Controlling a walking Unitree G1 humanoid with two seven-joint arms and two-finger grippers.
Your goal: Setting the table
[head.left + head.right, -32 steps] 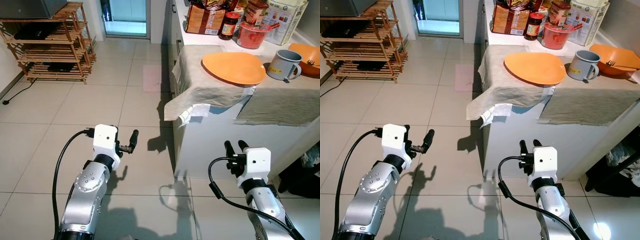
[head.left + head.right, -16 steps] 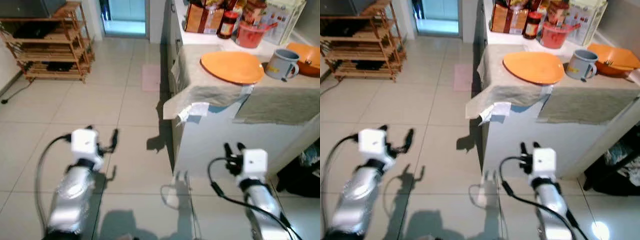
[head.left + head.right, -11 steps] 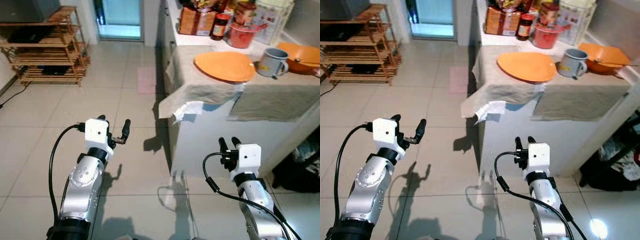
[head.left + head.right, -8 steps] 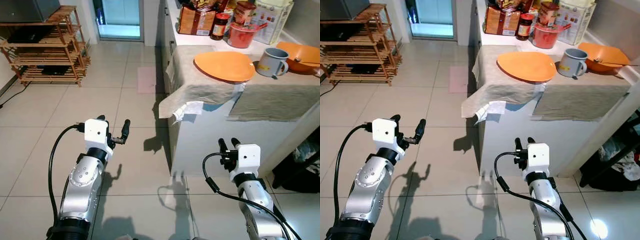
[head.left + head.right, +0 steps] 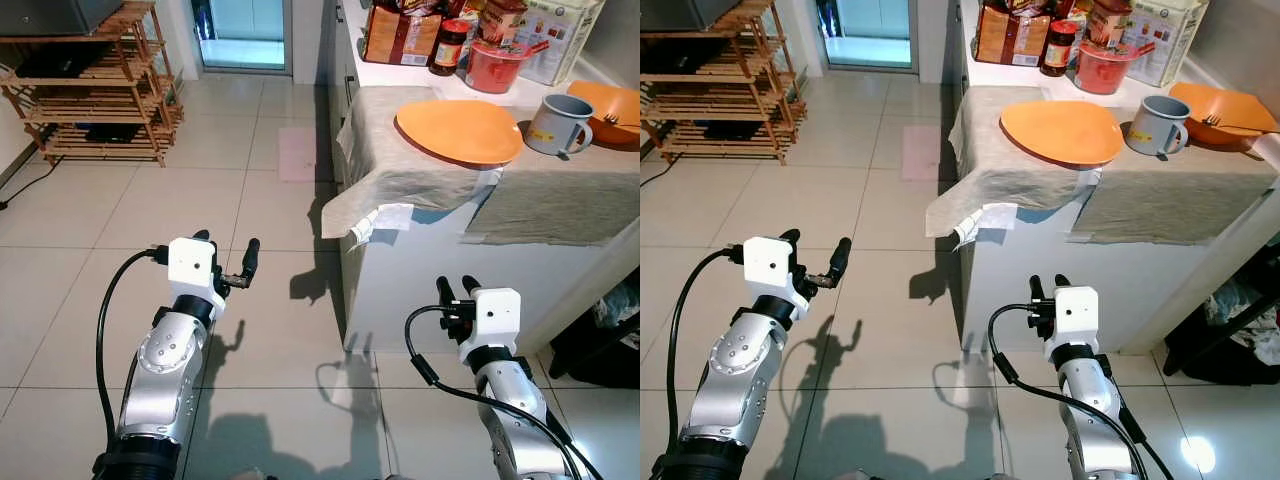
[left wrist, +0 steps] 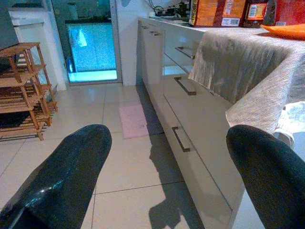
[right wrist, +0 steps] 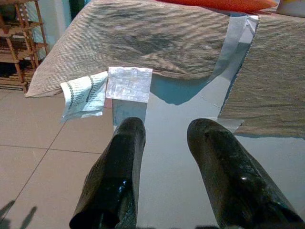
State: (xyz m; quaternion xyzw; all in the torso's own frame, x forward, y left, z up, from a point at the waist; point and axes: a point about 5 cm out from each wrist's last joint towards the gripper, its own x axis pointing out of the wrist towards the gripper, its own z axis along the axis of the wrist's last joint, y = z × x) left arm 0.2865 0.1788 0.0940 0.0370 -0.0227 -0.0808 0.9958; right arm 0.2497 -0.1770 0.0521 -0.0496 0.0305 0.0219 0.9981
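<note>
A tiled kitchen floor (image 5: 120,210) is shown from above, with a white counter (image 5: 420,280) standing at the robot's right front. The counter top is covered by two grey-beige cloths (image 5: 400,165), the nearer corner of one hanging over the edge, with a crumpled paper label (image 5: 380,220) dangling below it. A wooden slatted shelf rack (image 5: 90,90) is seen at the far left against the wall, and a glazed doorway (image 5: 245,30) lies beyond it. A small pink mat (image 5: 300,155) lies on the floor beside the counter's drawer fronts.

On the cloth, an orange plate (image 5: 460,130) lies flat near the counter's front edge. Just to its right a grey mug (image 5: 555,125) stands upright, handle to the right. An orange bowl (image 5: 1225,110) with a fork (image 5: 1230,124) resting in it is seen at the far right. Behind the plate, a red pot (image 5: 495,65), a dark jar (image 5: 450,45), a brown packet (image 5: 400,35) and a pale carton (image 5: 560,40) are crowded against the wall.

The left gripper (image 5: 225,262) is held over bare floor, well apart from the counter; its fingers (image 6: 62,176) are spread wide and nothing is held. The right gripper (image 5: 455,290) is raised before the counter's white front, below the cloth edge; its fingers (image 7: 119,167) are parted by a narrow gap, empty and touching nothing.
</note>
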